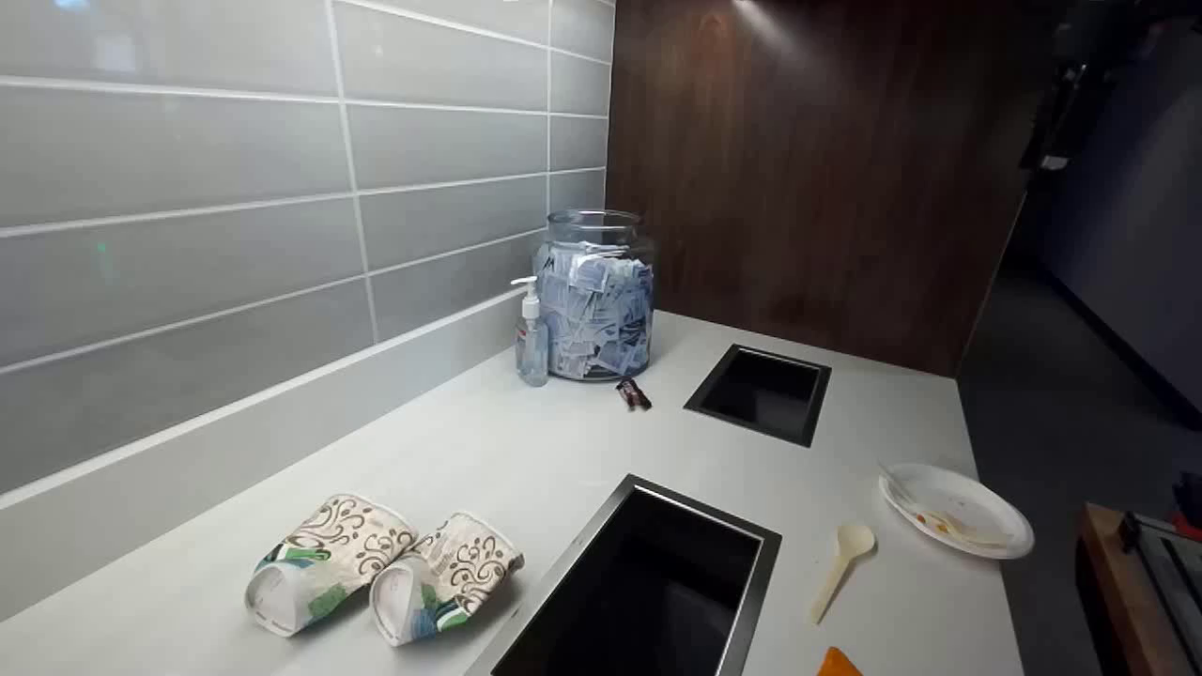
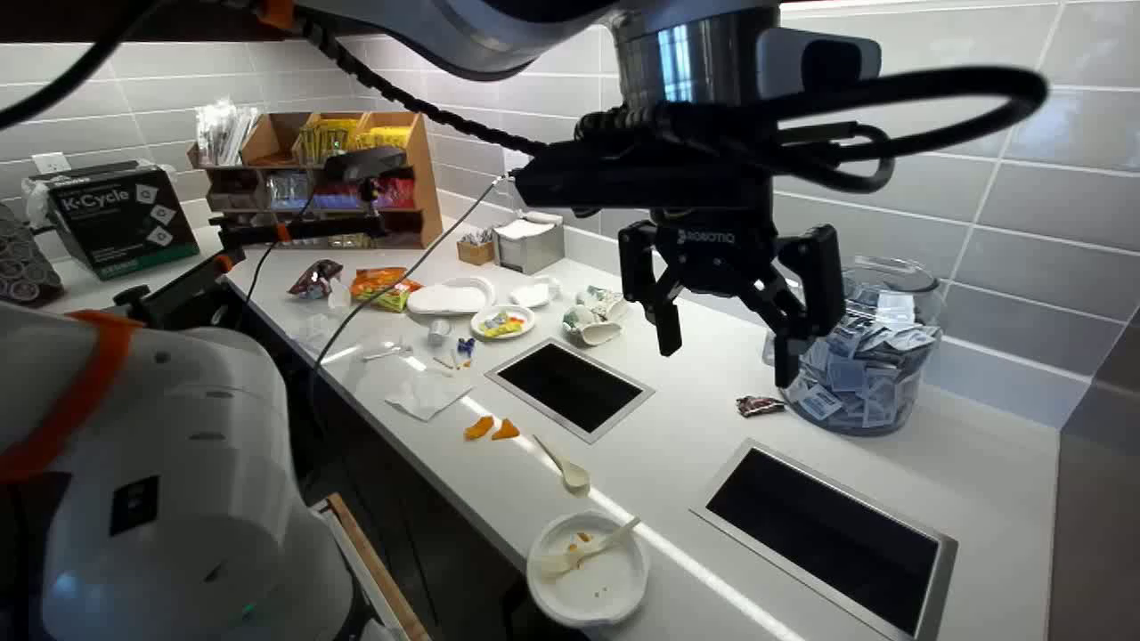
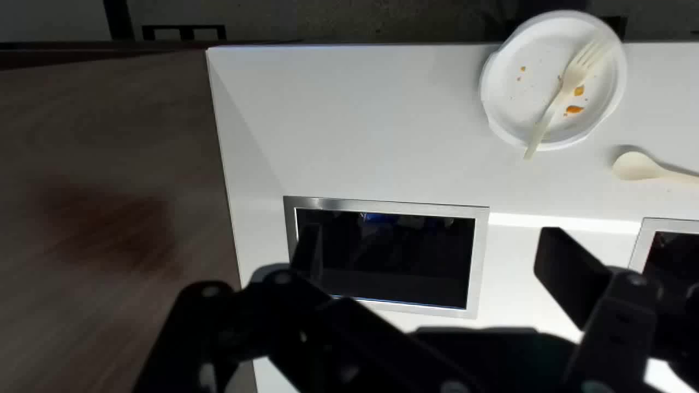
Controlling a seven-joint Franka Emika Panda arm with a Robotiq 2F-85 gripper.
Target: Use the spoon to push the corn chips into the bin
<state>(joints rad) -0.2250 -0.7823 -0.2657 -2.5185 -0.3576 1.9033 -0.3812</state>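
Jaws spread wide apart, your gripper (image 2: 728,354) hangs above the worktop (image 2: 677,427). Near its open edge, the pale spoon (image 2: 574,477) lies between a white plate (image 2: 570,601) holding a fork (image 3: 562,95) and two orange corn chips (image 2: 505,430), handle tip toward them. Two crumpled, swirl-patterned cups (image 1: 347,545) lie near the tiled wall (image 1: 188,150).

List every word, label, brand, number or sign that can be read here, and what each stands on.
"K-Cycle" on the black-and-green box, in an exterior view.
"ROBOTIQ" on the gripper, in the same view.
Too small or blurred to read: any print on the pump bottle, dark wrapper, orange bag, packets in the glass jar, and the box's other lettering.
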